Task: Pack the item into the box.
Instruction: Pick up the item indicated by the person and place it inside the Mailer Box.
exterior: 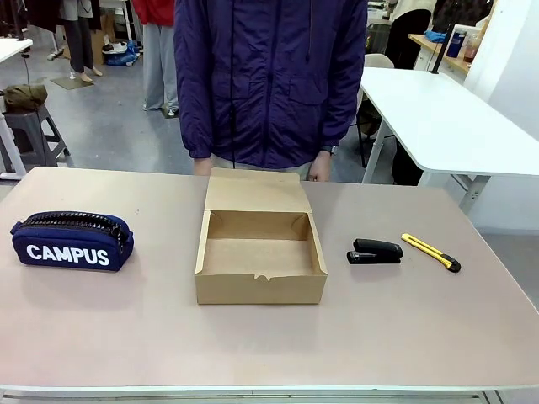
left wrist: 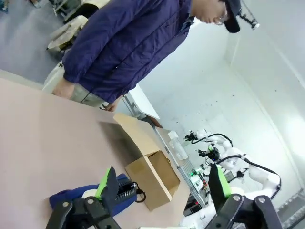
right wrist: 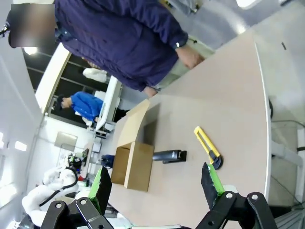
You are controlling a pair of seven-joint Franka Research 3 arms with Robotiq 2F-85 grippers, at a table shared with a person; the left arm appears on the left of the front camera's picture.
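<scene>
**Open cardboard box at centre, yellow knife lying to its right**

A plain brown cardboard box (exterior: 261, 288) sits open in the middle of a pale surface (exterior: 126, 337). Its hinged flap lid is folded back toward a person (exterior: 269, 76) in a dark purple jacket, who stands at the far side.

On the robot's right, a black stapler (exterior: 376, 251) lies near the box. Just past the stapler, farther right and not touching it, the yellow utility knife (exterior: 430, 252) lies flat on the surface, outside the box. It is set at an angle, with its black end toward the near right.

On the robot's left, well apart from the box, a navy pouch (exterior: 72, 241) with a black zip reads "CAMPUS" in white capital letters.

The left hand (left wrist: 162, 174) hangs above the surface near the pouch, its green-padded fingers spread wide and holding nothing. The right hand (right wrist: 155, 172) hangs short of the knife and stapler, also spread wide and holding nothing
</scene>
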